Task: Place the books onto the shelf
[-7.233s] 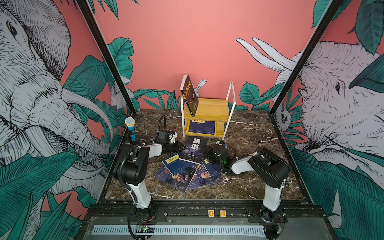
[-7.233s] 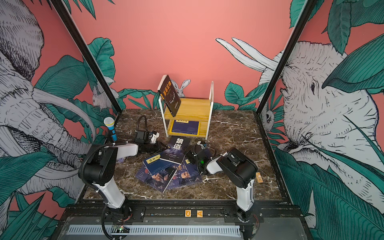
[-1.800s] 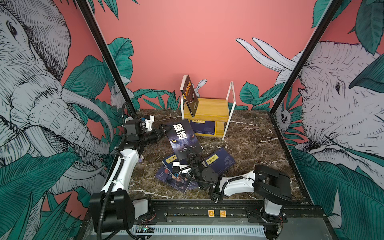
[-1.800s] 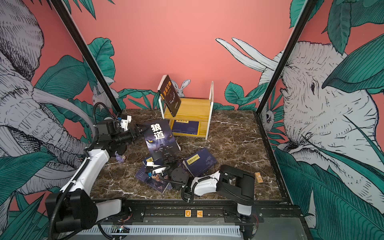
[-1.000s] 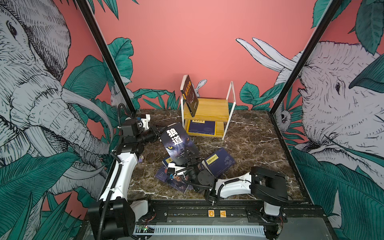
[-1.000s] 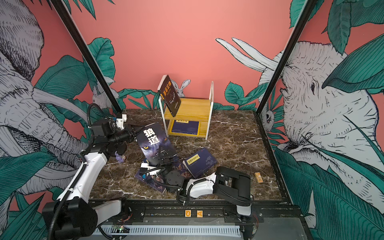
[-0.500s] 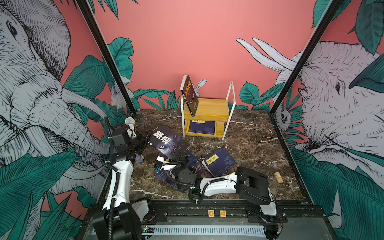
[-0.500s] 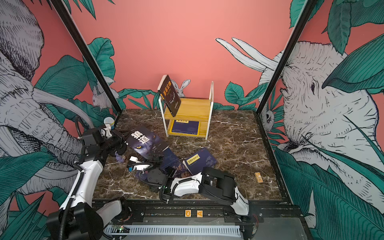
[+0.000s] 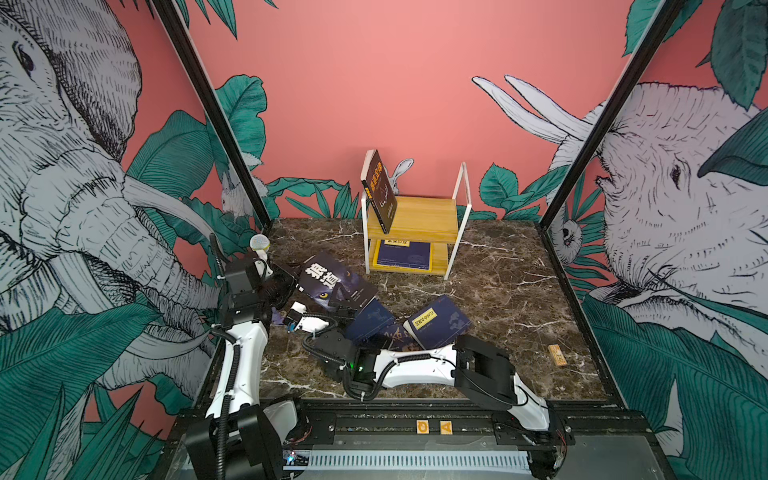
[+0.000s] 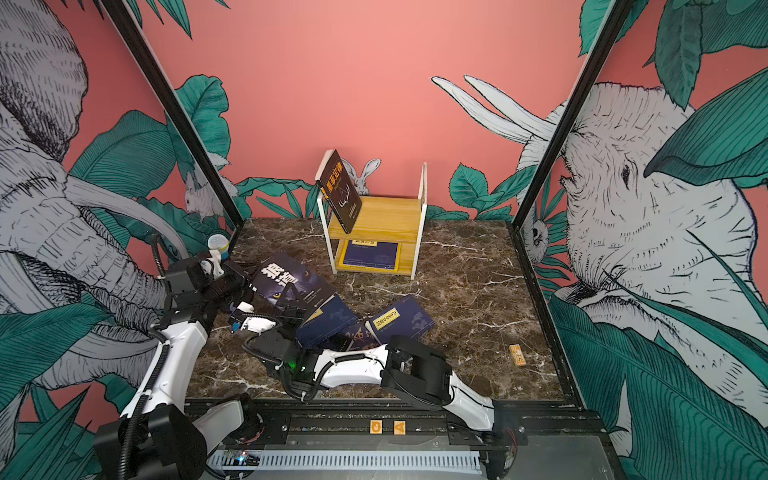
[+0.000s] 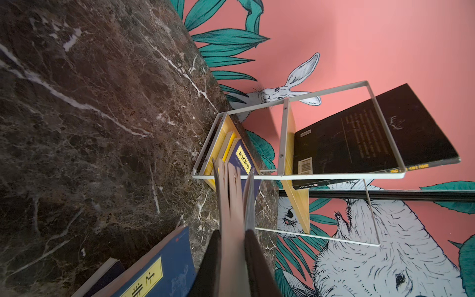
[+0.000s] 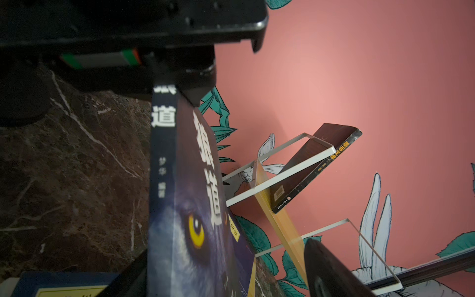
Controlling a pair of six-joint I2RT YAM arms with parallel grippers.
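Note:
A black wolf-eye book (image 9: pixel 332 278) (image 10: pixel 286 282) hangs tilted over the table's left side. My left gripper (image 9: pixel 291 286) (image 11: pixel 232 257) is shut on its page edge. My right gripper (image 9: pixel 343 301) (image 12: pixel 223 259) reaches across and stands open astride the book's lower end. One finger (image 12: pixel 131 275) is by the spine; the other (image 12: pixel 326 267) is clear of the cover (image 12: pixel 190 205). Navy books (image 9: pixel 436 324) (image 9: pixel 370 322) lie mid-table. The shelf (image 9: pixel 424 216) (image 10: pixel 382 216) stands at the back with a navy book (image 9: pixel 403 254) on its lower board.
A dark brown book (image 9: pixel 380 191) leans on the shelf's upper board against the left frame. A blue microphone (image 9: pixel 259 243) stands by the left post. A small wooden block (image 9: pixel 557 355) lies near the right edge. Black frame posts bound the marble table (image 9: pixel 498 282).
My left gripper has carried the wolf book left and up off the pile, tilting it. My right arm has followed it leftward, its jaws now around the book's lower end.

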